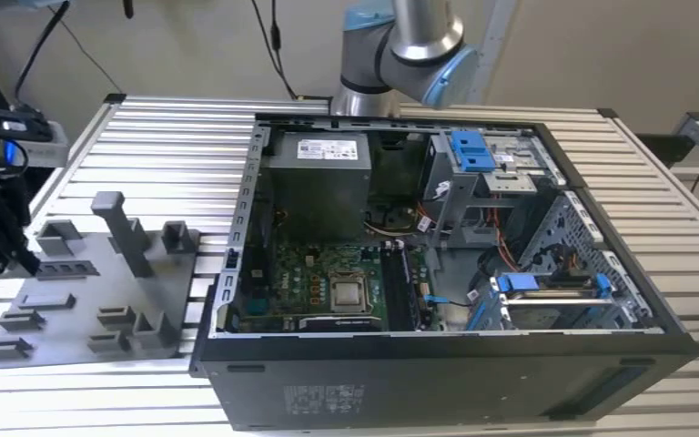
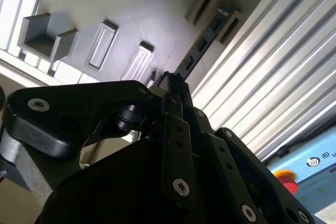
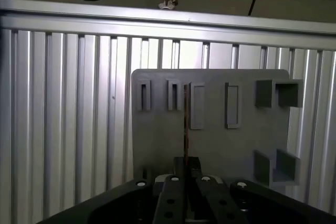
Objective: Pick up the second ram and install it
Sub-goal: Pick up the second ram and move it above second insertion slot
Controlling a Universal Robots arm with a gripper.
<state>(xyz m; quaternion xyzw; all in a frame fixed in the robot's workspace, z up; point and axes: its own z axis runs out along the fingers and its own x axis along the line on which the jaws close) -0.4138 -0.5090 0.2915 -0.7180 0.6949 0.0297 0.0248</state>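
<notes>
I see the slatted table [image 1: 167, 127] carrying an open case [image 1: 447, 391] at the exterior view's right, and the arm [image 1: 404, 45] rises behind it. At the exterior view's left lies the grey plate [image 1: 83, 314] with its blocks. In both wrist views the gripper [image 3: 186, 163] is over this plate, its fingers clenched on one end of the ram [image 3: 185, 121]. The ram's far end reaches between two slot blocks; whether it touches the plate I cannot tell
</notes>
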